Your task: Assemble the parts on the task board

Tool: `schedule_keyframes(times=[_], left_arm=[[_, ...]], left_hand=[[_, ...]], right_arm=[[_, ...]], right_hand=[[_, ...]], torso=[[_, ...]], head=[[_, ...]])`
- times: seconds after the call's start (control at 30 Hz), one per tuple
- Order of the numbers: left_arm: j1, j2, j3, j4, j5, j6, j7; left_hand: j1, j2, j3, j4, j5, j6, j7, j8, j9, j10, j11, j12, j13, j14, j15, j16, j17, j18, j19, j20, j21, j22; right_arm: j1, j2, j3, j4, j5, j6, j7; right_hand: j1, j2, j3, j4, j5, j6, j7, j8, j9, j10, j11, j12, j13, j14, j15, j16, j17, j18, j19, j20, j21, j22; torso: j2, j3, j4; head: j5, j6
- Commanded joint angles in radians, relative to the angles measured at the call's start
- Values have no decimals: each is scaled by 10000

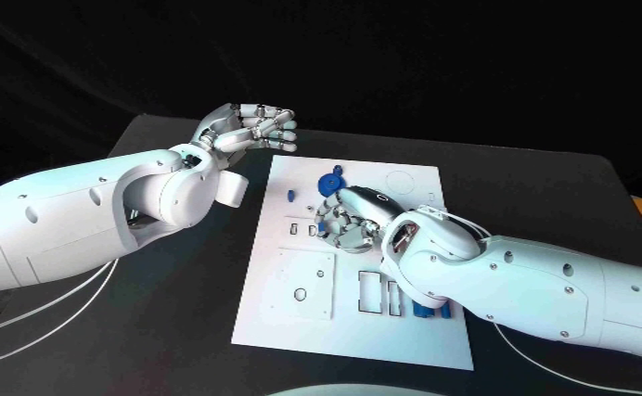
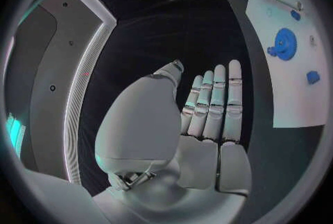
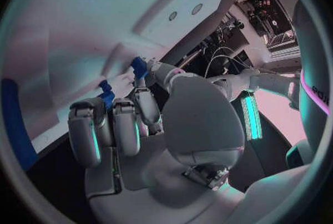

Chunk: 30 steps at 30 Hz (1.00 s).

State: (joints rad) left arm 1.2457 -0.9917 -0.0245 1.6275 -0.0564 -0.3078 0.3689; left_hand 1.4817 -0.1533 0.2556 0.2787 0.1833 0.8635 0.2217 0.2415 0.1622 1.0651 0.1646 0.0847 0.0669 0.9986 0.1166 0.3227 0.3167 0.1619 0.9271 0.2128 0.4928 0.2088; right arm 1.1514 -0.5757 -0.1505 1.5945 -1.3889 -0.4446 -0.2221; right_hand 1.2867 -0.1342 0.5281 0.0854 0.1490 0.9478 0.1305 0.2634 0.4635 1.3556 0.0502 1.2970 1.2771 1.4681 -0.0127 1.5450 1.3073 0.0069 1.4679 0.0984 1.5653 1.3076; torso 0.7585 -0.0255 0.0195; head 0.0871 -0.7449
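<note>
The white task board (image 1: 301, 322) lies in the middle of the black table. My right hand (image 1: 345, 220) reaches out over the board's upper middle, fingertips clear of the plate. In the right wrist view its thumb and a finger pinch a small blue part (image 3: 139, 66) above the board (image 3: 83, 24), and a second blue piece (image 3: 105, 95) sits by another fingertip. A blue gear (image 1: 330, 181) lies just beyond that hand, with a small blue piece (image 1: 287, 195) to its left. My left hand (image 1: 254, 129) hovers off the board's far left corner, fingers straight and holding nothing (image 2: 211, 107).
More blue parts (image 1: 426, 308) lie by the board's right edge, partly under my right forearm. Rectangular slots (image 1: 378, 292) and round holes (image 1: 301, 294) mark the board's near half. The left wrist view shows the gear (image 2: 283, 44) and a small blue piece (image 2: 313, 76) on the board.
</note>
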Motion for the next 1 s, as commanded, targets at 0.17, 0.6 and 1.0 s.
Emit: schedule_keyframes(times=[0.17, 0.6, 1.0], left_arm=[[5, 5, 6, 16, 28, 178, 34], [5, -3, 6, 0, 28, 178, 27], [5, -11, 6, -17, 28, 185, 23]], left_hand=[[-12, 11, 57, -16, -48, -23, 4, -48, -6, 35, 20, -52, 12, -79, 20, -37, 13, 171, -55, -14, 47, 15], [-19, 3, 87, -12, -52, -20, 8, -57, -5, 46, 24, -75, 12, -96, 25, -58, 51, 173, -86, -5, 70, 23], [-19, 3, 87, -12, -52, -20, 8, -57, -5, 46, 24, -75, 12, -96, 25, -58, 51, 173, -86, -5, 70, 23]], right_arm=[[-32, 6, -27, -37, -186, 326, -60], [-32, 25, -29, -27, -203, 362, -12], [-32, 23, -29, -38, -214, 375, 16]], right_hand=[[-82, -35, -74, 3, -73, -70, 49, -8, -35, -80, 20, -101, -49, 862, -38, -24, 1920, -69, 1029, -65, 55, 2632], [-173, -196, -84, 25, -157, -418, 178, -166, -140, -226, 125, -246, -177, 843, 42, -59, 1844, -46, 972, -7, -15, 2578], [-202, -264, -84, 35, -179, -574, 243, -254, -199, -295, 182, -306, -233, 835, 90, -73, 1815, -31, 934, 33, -62, 2543]], torso=[[3, -1, -5], [2, -1, 0], [8, 1, 0]], head=[[-10, -4], [-20, -8], [-29, -21]])
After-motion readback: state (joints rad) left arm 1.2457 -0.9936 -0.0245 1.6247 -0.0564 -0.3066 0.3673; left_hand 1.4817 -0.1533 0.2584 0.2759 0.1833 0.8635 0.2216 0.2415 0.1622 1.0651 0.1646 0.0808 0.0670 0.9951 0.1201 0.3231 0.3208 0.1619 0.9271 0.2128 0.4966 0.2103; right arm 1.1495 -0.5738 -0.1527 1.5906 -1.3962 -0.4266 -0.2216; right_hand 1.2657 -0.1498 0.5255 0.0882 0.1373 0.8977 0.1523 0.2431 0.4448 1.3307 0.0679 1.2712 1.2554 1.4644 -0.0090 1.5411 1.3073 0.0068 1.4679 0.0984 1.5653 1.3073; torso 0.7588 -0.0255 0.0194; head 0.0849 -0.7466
